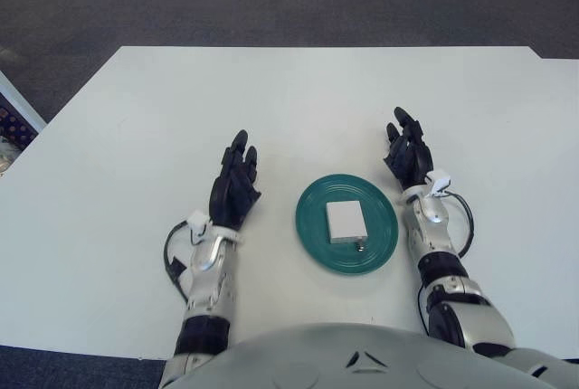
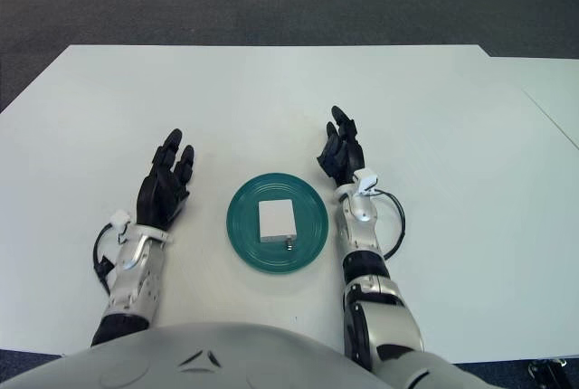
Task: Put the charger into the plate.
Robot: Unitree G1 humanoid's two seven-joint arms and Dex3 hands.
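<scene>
A white square charger (image 1: 345, 222) lies flat in the middle of a round teal plate (image 1: 312, 221) on the white table, its small metal plug (image 1: 360, 245) pointing toward me. My left hand (image 1: 234, 192) shows left of the plate, fingers spread and holding nothing. My right hand (image 1: 406, 153) shows just right of the plate's far edge, fingers also spread and holding nothing. Neither hand touches the charger or the plate.
The white table (image 1: 298, 99) stretches far beyond the plate on all sides. Dark carpet (image 1: 271, 0) lies past its far edge. A patterned object (image 1: 7, 127) peeks in at the left border.
</scene>
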